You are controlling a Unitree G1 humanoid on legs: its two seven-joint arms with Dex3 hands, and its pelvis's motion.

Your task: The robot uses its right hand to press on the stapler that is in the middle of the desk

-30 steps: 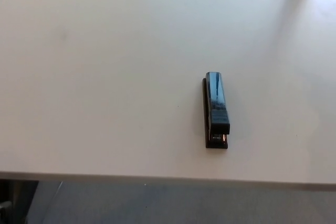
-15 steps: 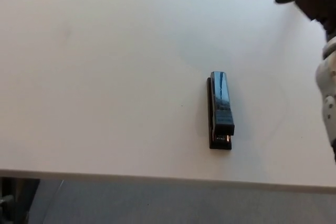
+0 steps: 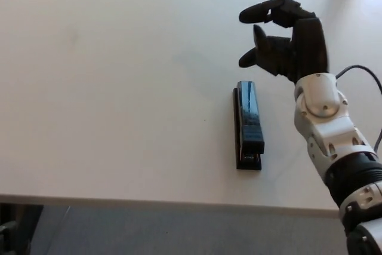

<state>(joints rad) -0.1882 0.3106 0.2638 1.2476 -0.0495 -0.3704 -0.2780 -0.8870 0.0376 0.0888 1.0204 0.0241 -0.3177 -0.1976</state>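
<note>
White desk (image 3: 119, 88) fills the head view, its near edge running across the bottom. On it lies a black stapler (image 3: 248, 125), long axis running away from the robot, its open mouth end toward the near edge. The right hand (image 3: 286, 40) hovers beyond the stapler's far end, empty, fingers (image 3: 262, 11) curled but apart from the thumb. The stapler sits just below and nearer than those fingertips, untouched.

Black right hand (image 3: 292, 43), white jointed forearm (image 3: 328, 123), thin black cable (image 3: 364, 73)
</note>
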